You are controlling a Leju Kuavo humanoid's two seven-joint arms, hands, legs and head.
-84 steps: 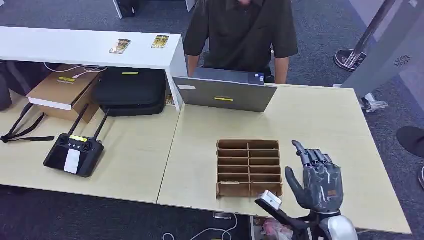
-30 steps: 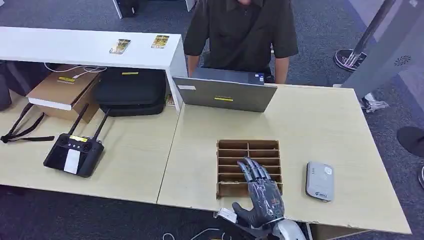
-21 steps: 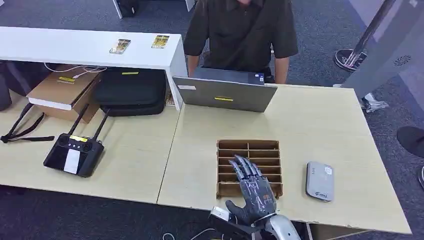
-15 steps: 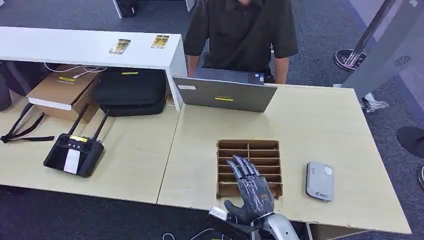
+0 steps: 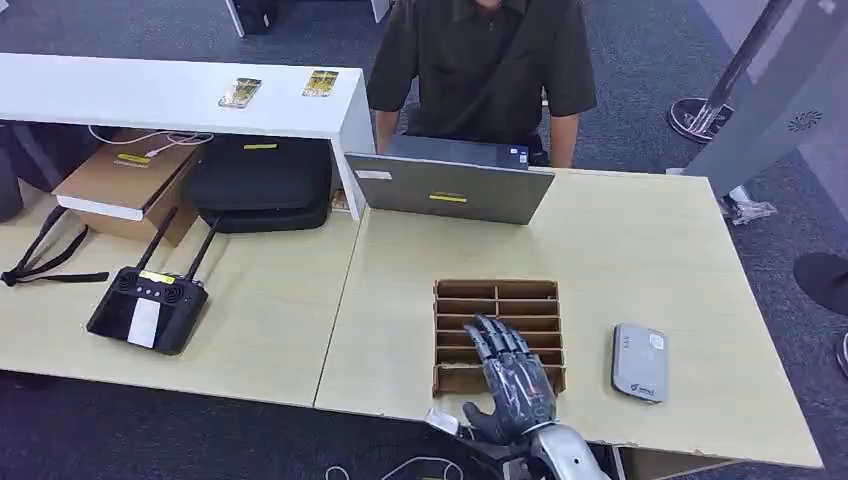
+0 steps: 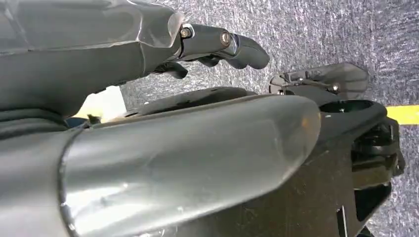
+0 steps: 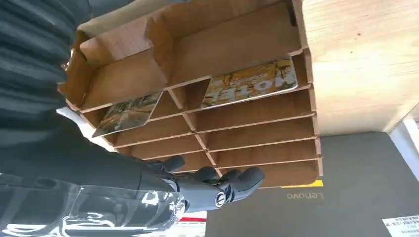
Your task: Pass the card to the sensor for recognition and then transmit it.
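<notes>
My right hand [image 5: 512, 385] hovers over the near rows of the brown wooden slotted rack [image 5: 497, 292], fingers spread and holding nothing. In the right wrist view the dark fingers [image 7: 217, 186] reach over the rack [image 7: 257, 128], where two picture cards [image 7: 249, 84] [image 7: 129, 113] lie in neighbouring slots. The grey card sensor [image 5: 639, 362] lies flat on the table to the right of the rack, apart from the hand. My left hand [image 6: 207, 44] hangs beside my body above the carpet, with nothing in it.
A person in a dark shirt [image 5: 480, 60] sits behind a grey laptop [image 5: 448, 188] at the table's far side. Two more cards [image 5: 240, 92] [image 5: 320, 83] lie on the white shelf. A black controller [image 5: 148, 305], a black case and a cardboard box are at the left.
My right hand moved left from above the sensor, uncovering it, and came down over the rack. In the last half second it shifted only slightly to the right.
</notes>
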